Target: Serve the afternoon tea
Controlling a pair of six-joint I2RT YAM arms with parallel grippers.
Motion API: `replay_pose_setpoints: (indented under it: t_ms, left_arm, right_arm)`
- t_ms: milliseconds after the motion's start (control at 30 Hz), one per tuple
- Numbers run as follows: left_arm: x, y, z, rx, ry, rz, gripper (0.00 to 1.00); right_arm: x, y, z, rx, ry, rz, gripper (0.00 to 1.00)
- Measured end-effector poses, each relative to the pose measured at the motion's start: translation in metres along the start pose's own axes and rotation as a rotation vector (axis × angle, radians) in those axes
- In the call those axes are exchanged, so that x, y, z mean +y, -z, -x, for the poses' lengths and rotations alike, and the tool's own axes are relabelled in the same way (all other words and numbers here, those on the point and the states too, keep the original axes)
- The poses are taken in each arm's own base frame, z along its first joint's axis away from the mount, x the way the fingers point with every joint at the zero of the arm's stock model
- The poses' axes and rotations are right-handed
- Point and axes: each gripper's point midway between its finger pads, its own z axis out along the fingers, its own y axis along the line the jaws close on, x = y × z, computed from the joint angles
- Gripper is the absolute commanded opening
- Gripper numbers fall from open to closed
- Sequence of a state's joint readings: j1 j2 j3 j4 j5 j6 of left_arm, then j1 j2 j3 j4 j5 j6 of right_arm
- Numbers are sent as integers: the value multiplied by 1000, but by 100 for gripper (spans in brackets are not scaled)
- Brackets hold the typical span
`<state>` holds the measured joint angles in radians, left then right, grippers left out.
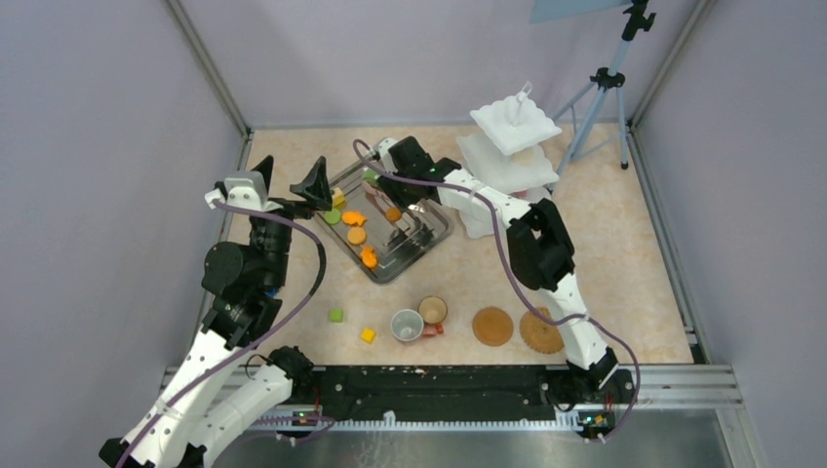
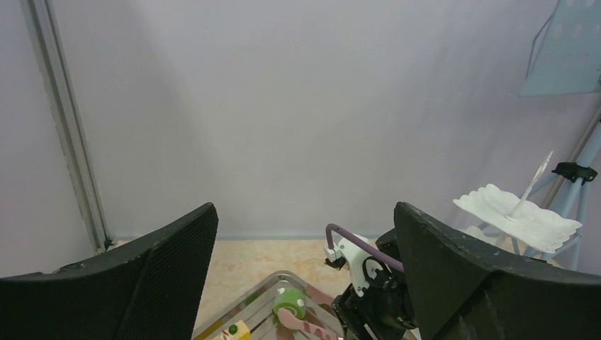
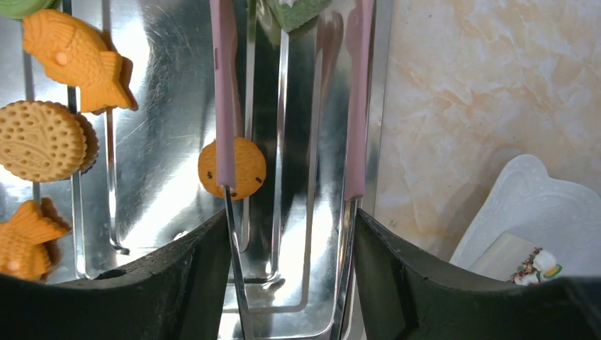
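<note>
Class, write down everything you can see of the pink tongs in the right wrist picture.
The pink tongs have two long arms, each sleeved in pink for the far stretch and bare shiny steel nearer the camera. The arms stand apart, roughly parallel, over the grey steel tray, one crossing in front of a round orange biscuit. Their tips lie beyond the picture's top edge. The right gripper flanks the bare steel part with its black fingers, one against each arm, apparently holding them.

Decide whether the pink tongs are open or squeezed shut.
Open: the pink tongs' two arms stand well apart in the right wrist view, steel tray between them.
</note>
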<state>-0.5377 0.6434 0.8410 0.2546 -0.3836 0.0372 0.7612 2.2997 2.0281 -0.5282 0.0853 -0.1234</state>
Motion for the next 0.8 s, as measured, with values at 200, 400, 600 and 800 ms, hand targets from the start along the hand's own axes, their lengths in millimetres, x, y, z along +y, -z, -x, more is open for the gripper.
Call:
replay_pose_setpoints:
  t_ms: [200, 400, 600, 800]
  left_arm:
    - [0, 0, 0, 0, 0, 0, 99]
    - [0, 0, 0, 0, 0, -1, 99]
    - [0, 0, 0, 0, 0, -1, 99]
    - [0, 0, -1, 2, -1, 0, 99]
  right_arm:
    - [-6, -13, 0, 7, 29, -9, 48]
    - [-6, -15, 0, 12, 44, -4, 32]
    - [1, -5, 1, 33, 8, -5, 22]
    - [31, 61, 4, 38, -34, -20, 18]
